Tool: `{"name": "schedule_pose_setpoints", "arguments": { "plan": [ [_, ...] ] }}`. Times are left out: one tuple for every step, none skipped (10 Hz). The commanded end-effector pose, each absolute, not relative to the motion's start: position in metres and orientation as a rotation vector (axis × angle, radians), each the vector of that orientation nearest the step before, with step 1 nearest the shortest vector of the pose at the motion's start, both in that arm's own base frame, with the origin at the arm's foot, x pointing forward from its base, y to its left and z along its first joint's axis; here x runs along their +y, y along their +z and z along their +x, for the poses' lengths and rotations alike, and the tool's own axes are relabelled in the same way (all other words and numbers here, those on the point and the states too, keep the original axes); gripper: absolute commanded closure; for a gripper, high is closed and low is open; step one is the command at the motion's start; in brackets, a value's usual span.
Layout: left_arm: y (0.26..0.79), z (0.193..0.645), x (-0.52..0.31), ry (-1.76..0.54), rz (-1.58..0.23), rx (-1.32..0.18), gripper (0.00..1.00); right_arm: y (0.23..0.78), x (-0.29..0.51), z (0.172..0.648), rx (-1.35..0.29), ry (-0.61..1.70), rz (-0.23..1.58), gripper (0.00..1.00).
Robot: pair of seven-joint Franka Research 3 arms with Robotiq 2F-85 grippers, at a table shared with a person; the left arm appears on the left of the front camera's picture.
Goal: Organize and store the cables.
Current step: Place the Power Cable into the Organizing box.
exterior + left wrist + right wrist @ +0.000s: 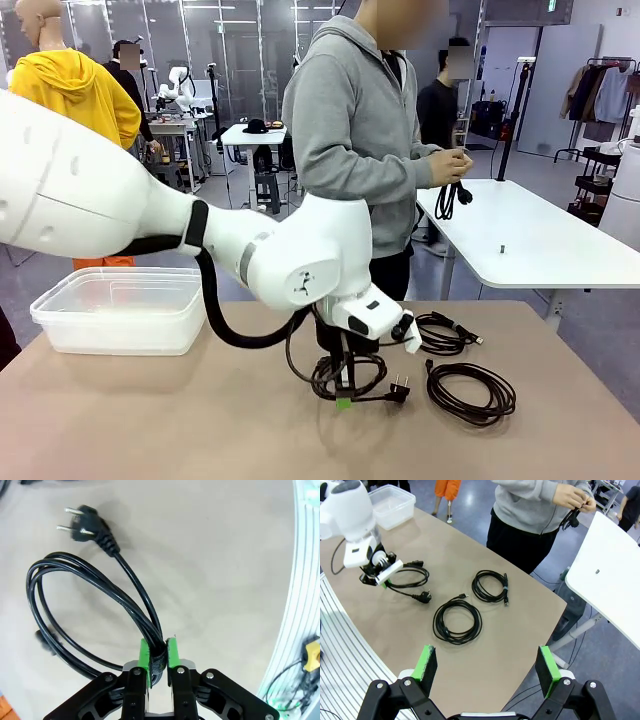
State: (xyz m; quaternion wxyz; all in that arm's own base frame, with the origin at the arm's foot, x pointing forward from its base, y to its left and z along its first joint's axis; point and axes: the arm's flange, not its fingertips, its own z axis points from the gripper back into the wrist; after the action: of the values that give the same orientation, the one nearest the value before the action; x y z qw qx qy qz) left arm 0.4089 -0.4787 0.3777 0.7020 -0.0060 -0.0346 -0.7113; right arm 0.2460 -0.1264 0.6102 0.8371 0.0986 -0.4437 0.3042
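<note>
1. The left hand (158,647) is pressed together on one cable (145,617), its green pads (144,652) pinching the spot where the strands gather under a black band.
2. This pinched cable is thin, black and glossy. It is wound into a loose loop of several turns that fans out from the fingertips over the tan bench (150,420).
3. One strand runs beyond the loop to a chunky black plug (85,527) with two metal pins, the farthest part of the cable from the pads.
4. On the side of the left hand away from the clear plastic box (120,310), two more black cables lie on the bench. The round coil (470,418) is the closer one, and a smaller coil (440,347) with a small connector lies farther off, toward the person.
5. Past those, across the bench, the person's hands (450,165) hold a fourth black cable (447,200) that dangles in a narrow loop.
6. The count is four cables: one pinched, two loose on the bench, one with the person. There is one box.
7. The right hand (487,667) hangs well above the bench, its fingers spread wide with nothing between them. The two loose coils are beyond its fingertips.
</note>
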Motion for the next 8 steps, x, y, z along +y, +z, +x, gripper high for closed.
{"name": "schedule_pose_setpoints", "arguments": {
  "plan": [
    [0.4004, 0.4046, -0.4717, -1.62, -0.03, -0.076, 1.0, 0.6095, -0.1271, 0.2458, -0.94, 0.642, 0.21, 0.0],
    [0.4029, 0.4041, -0.4737, -1.665, -0.022, -0.077, 1.0, 0.6095, -0.1271, 0.2458, -0.94, 0.642, 0.21, 0.0],
    [0.3938, 0.4083, -0.4767, -1.593, 0.0, -0.09, 1.0, 0.6095, -0.1271, 0.2458, -0.94, 0.642, 0.21, 0.0],
    [0.3938, 0.4083, -0.4767, -1.593, 0.0, -0.09, 1.0, 0.6095, -0.1271, 0.2458, -0.94, 0.642, 0.21, 0.0],
    [0.3938, 0.4083, -0.4767, -1.593, 0.0, -0.09, 1.0, 0.6095, -0.1271, 0.2458, -0.94, 0.642, 0.21, 0.0],
    [0.3938, 0.4083, -0.4767, -1.593, 0.0, -0.09, 1.0, 0.6095, -0.1271, 0.2458, -0.94, 0.642, 0.21, 0.0],
    [0.3938, 0.4083, -0.4767, -1.593, 0.0, -0.09, 1.0, 0.6095, -0.1271, 0.2458, -0.94, 0.642, 0.21, 0.0],
    [0.3938, 0.4083, -0.4767, -1.593, 0.0, -0.09, 1.0, 0.6095, -0.1271, 0.2458, -0.94, 0.642, 0.21, 0.0]
  ]
}}
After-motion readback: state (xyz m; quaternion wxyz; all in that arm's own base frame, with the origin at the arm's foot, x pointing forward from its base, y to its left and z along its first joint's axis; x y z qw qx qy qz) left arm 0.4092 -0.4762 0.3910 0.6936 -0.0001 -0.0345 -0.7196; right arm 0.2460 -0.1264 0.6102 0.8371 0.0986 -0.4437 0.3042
